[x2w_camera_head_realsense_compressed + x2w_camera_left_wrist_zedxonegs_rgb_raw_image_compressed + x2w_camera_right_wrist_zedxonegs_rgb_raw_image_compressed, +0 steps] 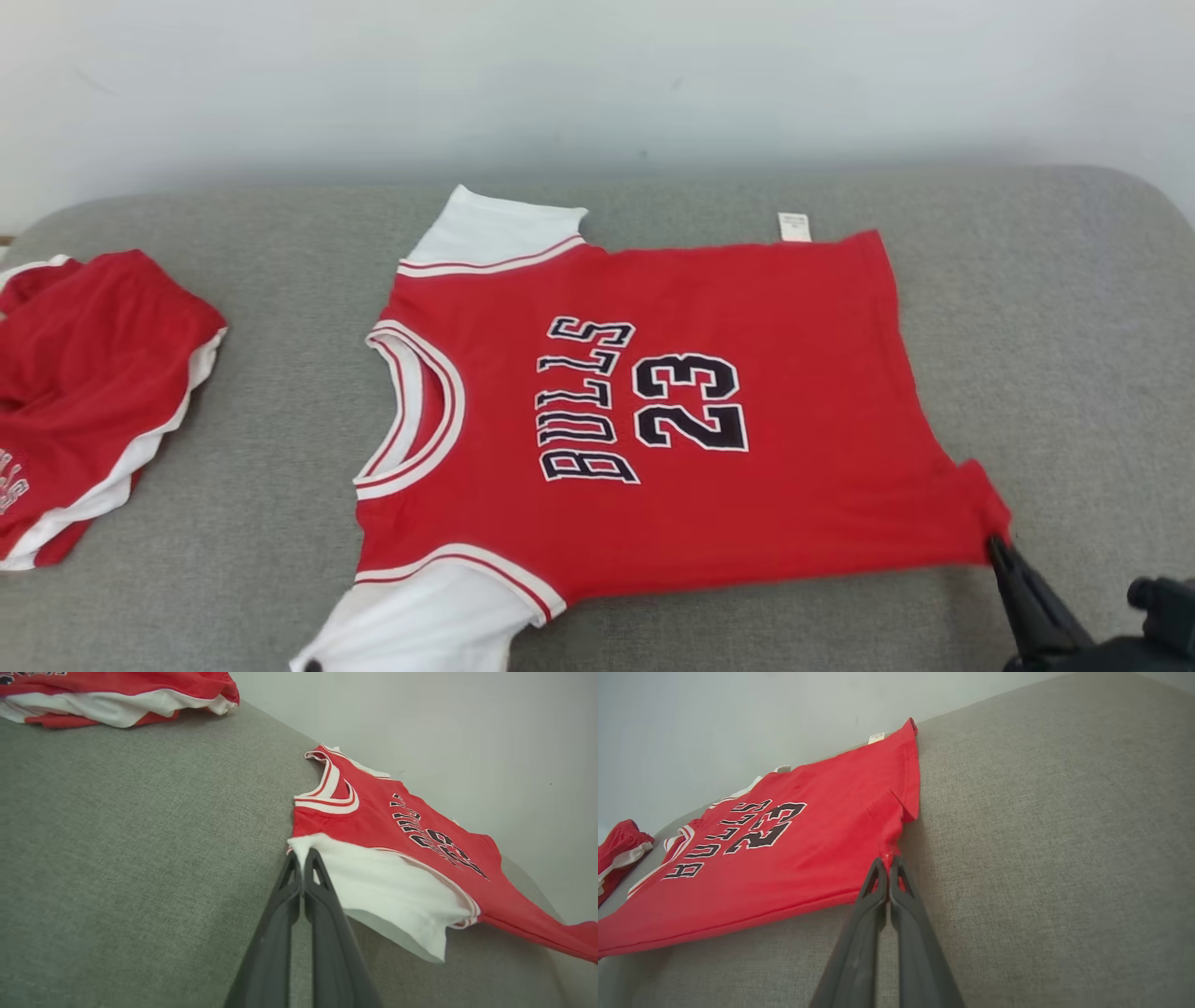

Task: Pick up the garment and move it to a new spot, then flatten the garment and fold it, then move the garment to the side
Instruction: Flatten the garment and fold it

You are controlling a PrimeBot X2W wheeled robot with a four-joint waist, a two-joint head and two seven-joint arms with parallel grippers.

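1. Head view: I've got the jersey [653,420] flat mid-cushion [1046,308], collar pointing left, shorts [84,373] bunched further left.
2. My left gripper [302,858] is pinched tight on the corner of the white sleeve [387,882].
3. My right gripper [888,863] is clamped closed on the near hem corner, which sticks out in a point.

Red shorts [84,373] on grey cushion [1074,327]

Red heap [93,373] left of jersey [794,467]; right cushion [1074,355] free.
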